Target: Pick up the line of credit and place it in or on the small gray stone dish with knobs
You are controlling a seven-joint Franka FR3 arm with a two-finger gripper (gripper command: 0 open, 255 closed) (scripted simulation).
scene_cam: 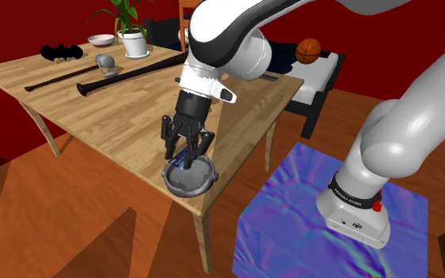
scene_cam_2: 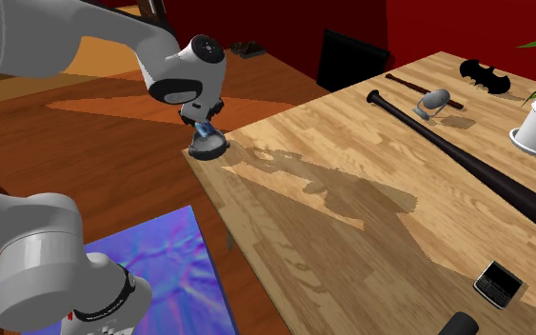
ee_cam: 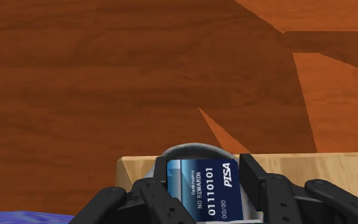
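Placing step: end effector (scene_cam: 186, 150) clasps the blue card (ee_cam: 206, 188) over the grey dish (scene_cam: 189, 186) at a tabletop (scene_cam: 118, 118) corner; next, lower slightly and release.

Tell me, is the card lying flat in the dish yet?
No. The blue card is upright, clasped in the claw, over the grey dish.

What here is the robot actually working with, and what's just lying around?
In the job:
card, clasped in the hand
dish beneath it, at the table corner

Lying about:
bat
potted plant
phone
basketball
small bowl
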